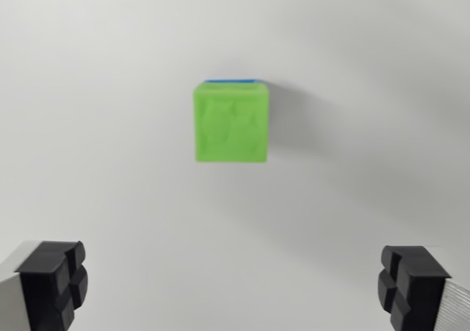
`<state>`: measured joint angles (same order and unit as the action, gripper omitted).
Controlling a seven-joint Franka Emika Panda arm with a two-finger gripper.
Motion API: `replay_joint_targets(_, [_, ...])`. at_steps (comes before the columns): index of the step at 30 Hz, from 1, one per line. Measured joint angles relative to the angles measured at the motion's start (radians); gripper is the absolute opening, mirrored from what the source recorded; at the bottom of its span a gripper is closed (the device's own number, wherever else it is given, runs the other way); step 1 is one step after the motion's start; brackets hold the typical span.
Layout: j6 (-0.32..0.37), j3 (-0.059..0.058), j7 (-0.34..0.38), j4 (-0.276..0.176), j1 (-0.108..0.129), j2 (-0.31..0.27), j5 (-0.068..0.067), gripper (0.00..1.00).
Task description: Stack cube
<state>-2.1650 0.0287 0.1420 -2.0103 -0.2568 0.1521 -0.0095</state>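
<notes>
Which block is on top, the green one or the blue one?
The green block is on top. It hides almost all of the blue block, which shows only as a thin strip along the green one's far edge. The open hand holds nothing.

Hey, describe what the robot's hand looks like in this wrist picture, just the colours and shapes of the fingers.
Only the fingertips of the hand show, in the bottom corners. Each finger ends in a matte black, blocky pad with grooves that split it into rounded, chunky segments. Behind each pad sits a light grey or silvery body; the one at the wrist view's right looks finely ribbed. No cables or markings are visible.
</notes>
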Motion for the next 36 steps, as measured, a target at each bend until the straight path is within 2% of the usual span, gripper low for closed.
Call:
replay_joint_targets(20, [0.159,0.0,-0.002,0.101,0.0,-0.058,0.002,1.0])
replay_joint_targets(36, [0.207,0.0,-0.002,0.137,0.0,-0.071,0.002,1.0])
